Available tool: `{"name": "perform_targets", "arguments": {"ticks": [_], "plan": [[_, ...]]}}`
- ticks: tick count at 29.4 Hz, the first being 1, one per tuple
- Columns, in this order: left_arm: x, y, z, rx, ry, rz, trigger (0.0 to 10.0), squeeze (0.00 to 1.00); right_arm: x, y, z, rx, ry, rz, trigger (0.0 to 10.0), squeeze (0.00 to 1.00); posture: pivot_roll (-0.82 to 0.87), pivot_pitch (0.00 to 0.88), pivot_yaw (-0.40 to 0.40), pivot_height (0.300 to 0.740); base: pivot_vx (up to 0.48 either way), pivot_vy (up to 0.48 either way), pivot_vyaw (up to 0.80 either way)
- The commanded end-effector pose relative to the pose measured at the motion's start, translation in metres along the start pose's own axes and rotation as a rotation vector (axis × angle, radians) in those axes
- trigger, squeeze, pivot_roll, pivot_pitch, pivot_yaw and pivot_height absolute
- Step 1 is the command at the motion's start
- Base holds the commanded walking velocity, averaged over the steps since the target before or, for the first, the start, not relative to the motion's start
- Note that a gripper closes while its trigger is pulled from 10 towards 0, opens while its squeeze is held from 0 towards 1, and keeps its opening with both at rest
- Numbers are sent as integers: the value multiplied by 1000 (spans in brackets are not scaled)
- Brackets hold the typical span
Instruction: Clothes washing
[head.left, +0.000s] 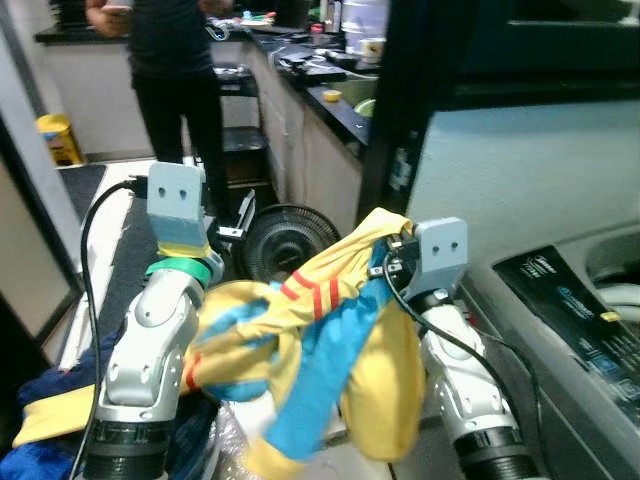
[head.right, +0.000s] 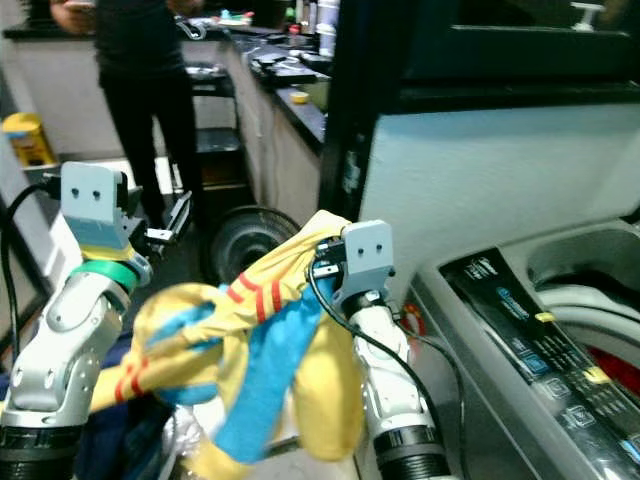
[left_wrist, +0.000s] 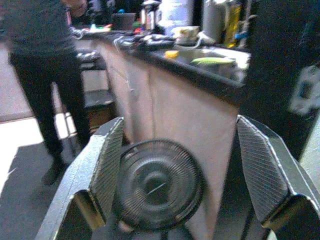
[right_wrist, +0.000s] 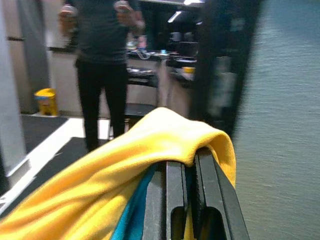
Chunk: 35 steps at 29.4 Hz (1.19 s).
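Two grippers were up in front of the robot. The right gripper pinched a yellow and blue cloth, which hung between the two arms, left of the washing machine. The left gripper had its fingers spread wide with nothing in them. Farther off stood a round fan, then a person by the dark counter.
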<state>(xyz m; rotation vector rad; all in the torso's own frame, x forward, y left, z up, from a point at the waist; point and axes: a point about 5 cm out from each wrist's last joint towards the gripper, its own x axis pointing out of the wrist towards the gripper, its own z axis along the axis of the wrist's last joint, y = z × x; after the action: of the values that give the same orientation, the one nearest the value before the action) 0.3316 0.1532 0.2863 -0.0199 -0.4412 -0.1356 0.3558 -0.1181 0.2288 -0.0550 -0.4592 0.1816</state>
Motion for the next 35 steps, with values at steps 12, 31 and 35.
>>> {"name": "perform_targets", "arguments": {"ticks": [12,31,35], "plan": [[14,12,42,60,-116,-38,10000,0,19,-1,35,172,-132,-53,10000,0,22,29,34,740,0,0,-800],[14,5,36,43,-97,-61,10000,0,24,-7,78,44,-345,-118,10000,0,22,26,40,740,0,0,-800],[14,4,33,41,-89,-62,10000,0,24,-6,81,33,-355,-105,10000,0,21,25,40,740,0,0,-800]]}}
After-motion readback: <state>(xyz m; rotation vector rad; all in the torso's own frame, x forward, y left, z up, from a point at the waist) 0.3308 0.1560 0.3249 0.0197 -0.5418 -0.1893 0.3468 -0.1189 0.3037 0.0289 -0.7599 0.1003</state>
